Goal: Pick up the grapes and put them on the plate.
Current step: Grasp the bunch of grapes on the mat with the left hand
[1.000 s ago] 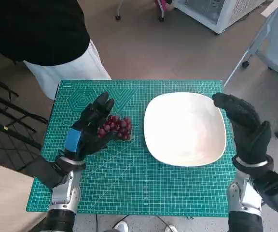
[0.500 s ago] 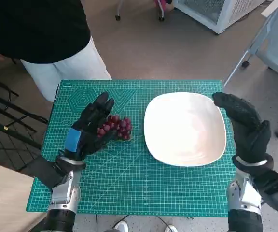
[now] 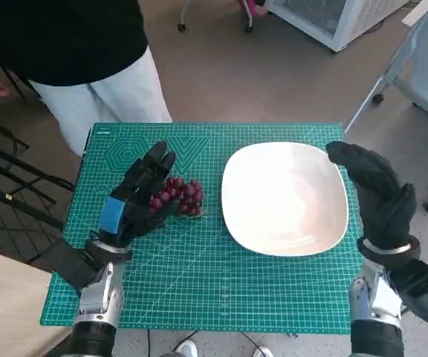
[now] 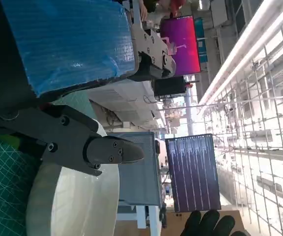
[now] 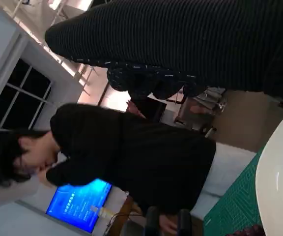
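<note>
— Where are we with the left hand (image 3: pixel 136 199)?

— It hovers well above the grapes (image 3: pixel 178 196) at the mat's left side, fingers open — they have not closed on the bunch. The grapes sit on the green mat (image 3: pixel 199 290), just beside the plate's left rim.

— So we're at the grasp?

— Not yet. Next we need a reach down to the grapes, a firm hold, a lift, then a short carry right onto the plate (image 3: pixel 284 199).

— And the right hand (image 3: pixel 374 192)?

— Empty, fingers loosely apart, over the plate's right rim.
</note>
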Tool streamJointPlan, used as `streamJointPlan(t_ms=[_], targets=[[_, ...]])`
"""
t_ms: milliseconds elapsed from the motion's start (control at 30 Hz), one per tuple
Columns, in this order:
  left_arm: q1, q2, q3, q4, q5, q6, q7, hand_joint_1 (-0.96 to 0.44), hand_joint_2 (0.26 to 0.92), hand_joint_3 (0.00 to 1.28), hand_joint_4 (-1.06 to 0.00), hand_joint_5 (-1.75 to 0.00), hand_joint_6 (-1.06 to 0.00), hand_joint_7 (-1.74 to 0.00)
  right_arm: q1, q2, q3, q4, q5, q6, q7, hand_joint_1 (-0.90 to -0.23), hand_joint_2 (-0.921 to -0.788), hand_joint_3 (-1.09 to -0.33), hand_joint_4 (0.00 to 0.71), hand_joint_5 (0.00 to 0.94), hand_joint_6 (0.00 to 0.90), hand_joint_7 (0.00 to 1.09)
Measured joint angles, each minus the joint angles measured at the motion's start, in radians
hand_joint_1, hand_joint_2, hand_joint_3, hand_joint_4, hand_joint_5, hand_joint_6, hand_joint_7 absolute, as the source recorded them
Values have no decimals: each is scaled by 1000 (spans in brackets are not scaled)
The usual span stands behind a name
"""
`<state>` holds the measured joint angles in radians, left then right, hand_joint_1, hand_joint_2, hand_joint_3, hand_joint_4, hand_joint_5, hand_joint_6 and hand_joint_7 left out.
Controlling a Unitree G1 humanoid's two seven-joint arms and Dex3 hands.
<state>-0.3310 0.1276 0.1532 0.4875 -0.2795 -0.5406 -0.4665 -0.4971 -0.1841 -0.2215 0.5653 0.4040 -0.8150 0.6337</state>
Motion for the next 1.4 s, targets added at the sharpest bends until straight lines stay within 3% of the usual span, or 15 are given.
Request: streamJointPlan(t_ms=[333,667,1000,1200,1400], targets=[[-4,3,-2,3,18,-4,11,-300,921,152,-256,0,-366,-2,0,1,1,-17,10,8,1,-567,-921,-631,179,1,-1,351],[-11,97,-58,-6,398,-4,231,-656,885,11,-86,-2,-179,-1,0,1,3,-22,7,8,0,-564,-921,-635,180,2,0,351],[-50,207,-184,-43,831,200,422,-784,840,0,-66,0,-192,-11,0,1,5,-39,1,16,-7,-567,-921,-639,178,0,-1,349],[-100,228,-278,-84,981,409,423,-781,826,0,-33,0,-192,-6,0,0,6,-43,-8,33,-14,-566,-921,-633,182,2,4,353],[-139,226,-336,-93,1004,516,394,-764,821,0,-18,0,-190,-3,0,0,4,-43,-12,38,-20,-555,-921,-621,189,5,14,364]])
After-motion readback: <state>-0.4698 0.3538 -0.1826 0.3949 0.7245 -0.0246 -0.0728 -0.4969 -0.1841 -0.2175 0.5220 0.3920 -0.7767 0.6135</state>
